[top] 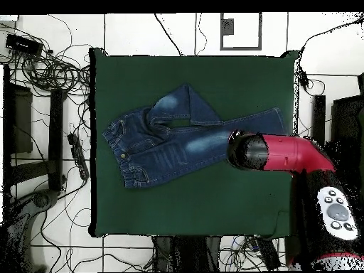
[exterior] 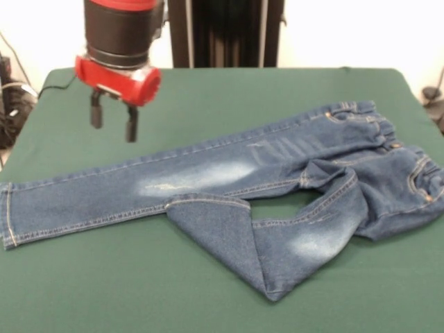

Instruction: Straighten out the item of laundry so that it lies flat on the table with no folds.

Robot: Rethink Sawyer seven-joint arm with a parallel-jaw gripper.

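The item of laundry [exterior: 229, 177], a small pair of blue jeans, lies across the green table [exterior: 208, 90]. One leg stretches straight out to the left, ending in its cuff [exterior: 8, 215]. The other leg is folded back on itself into a triangle [exterior: 277, 250] at the front. The waistband [exterior: 388, 135] is bunched at the right. My gripper [exterior: 113, 119] hangs open and empty above the table, just behind the straight leg. In the overhead view the jeans [top: 170, 146] lie mid-table, and my arm [top: 277, 153] covers the gripper and part of the straight leg.
Bare green cloth [top: 213, 206] surrounds the jeans on all sides. Tangled cables [top: 50, 71] and equipment lie on the floor beyond the table's edges. A black cable [exterior: 55, 87] runs off the far left corner.
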